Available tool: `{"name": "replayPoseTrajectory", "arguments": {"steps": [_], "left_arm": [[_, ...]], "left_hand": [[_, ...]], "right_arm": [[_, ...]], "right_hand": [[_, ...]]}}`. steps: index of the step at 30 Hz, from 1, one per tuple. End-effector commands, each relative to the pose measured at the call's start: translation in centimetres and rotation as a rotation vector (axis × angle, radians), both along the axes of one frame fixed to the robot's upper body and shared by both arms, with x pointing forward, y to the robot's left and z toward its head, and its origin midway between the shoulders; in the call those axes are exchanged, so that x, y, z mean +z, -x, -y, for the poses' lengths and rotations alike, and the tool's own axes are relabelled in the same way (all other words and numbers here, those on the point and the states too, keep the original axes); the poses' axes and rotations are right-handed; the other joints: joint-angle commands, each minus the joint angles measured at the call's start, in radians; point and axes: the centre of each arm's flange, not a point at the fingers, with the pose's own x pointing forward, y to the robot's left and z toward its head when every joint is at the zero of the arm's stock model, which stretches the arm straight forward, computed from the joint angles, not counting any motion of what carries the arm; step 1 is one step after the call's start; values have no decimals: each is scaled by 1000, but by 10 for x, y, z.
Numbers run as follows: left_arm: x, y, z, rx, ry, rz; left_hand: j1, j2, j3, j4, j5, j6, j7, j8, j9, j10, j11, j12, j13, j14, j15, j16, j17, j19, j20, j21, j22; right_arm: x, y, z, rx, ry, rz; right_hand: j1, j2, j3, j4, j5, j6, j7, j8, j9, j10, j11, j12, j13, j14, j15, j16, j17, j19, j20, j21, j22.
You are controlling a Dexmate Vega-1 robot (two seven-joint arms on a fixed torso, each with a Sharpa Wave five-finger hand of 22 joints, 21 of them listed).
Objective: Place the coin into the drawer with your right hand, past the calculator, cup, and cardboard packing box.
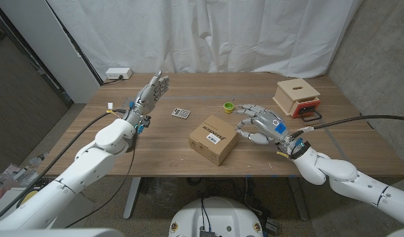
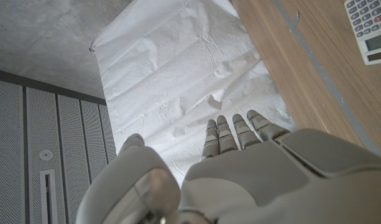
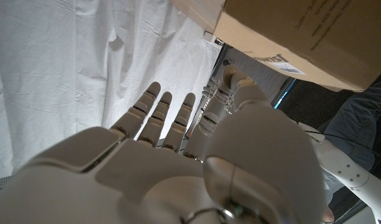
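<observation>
Nearest the camera, the right robot hand (image 1: 259, 125) sits right of centre in the head view, fingers partly curled and reaching toward the cardboard packing box (image 1: 214, 138) just beside it; whether it holds the coin cannot be told. Above the box stand the green cup (image 1: 229, 106) and, further left, the calculator (image 1: 180, 113). At upper right the wooden drawer (image 1: 297, 97) rests on the surface (image 1: 360, 145). At upper left the left robot hand (image 1: 151, 94) is raised, released, fingers straight.
</observation>
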Motion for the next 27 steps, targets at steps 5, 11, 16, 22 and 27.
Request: {"name": "replayPoseTrajectory", "arguments": {"steps": [5,11,16,22,27], "left_arm": [[-2,-1,-3,5,15,3],[-3,-1,-4,9,20,4],[-2,0,-5,13,21,6],[-1,0,-6,16,23,10],[0,0,-7,20,22,11]], "left_hand": [[4,6,-6,1,7,8,-3,-2,2,3,-2,-2,4,-5,0,0,4,-5,3,-1,6],[4,7,-7,1,7,9,-2,-2,2,4,-4,-1,4,-5,0,0,4,-4,2,0,6],[5,8,-8,1,6,11,-2,-1,2,4,-3,-1,4,-5,-1,0,4,-4,3,0,6],[5,8,-9,1,6,9,-2,-2,2,3,-6,-2,4,-5,0,0,4,-5,2,-1,6],[6,9,-10,1,7,9,-2,-2,2,3,-4,-2,4,-5,0,0,4,-5,2,0,6]], "right_arm": [[36,-4,18,-87,-108,-13],[50,-9,25,-131,-132,-16],[60,-15,32,-158,-161,-15],[75,-22,43,-193,-223,-27],[85,-28,51,-215,-264,-39]], "right_hand": [[7,0,-2,-2,0,32,-28,4,0,7,-1,6,1,1,-55,3,4,9,-43,6,5],[5,-1,-5,-2,-2,32,-29,1,-1,1,2,1,0,-4,-51,-1,4,5,-38,4,5],[5,-2,-7,-2,-3,33,-29,-2,-2,-5,5,-3,-1,-11,-48,-5,3,1,-37,3,5],[5,-1,-9,-1,-5,34,-29,-4,-3,-9,11,-6,-1,-18,-44,-8,3,-3,-36,0,4],[5,-2,-11,-1,-6,33,-30,-7,-3,-13,19,-9,-2,-24,-44,-11,2,-8,-34,-2,4]]}}
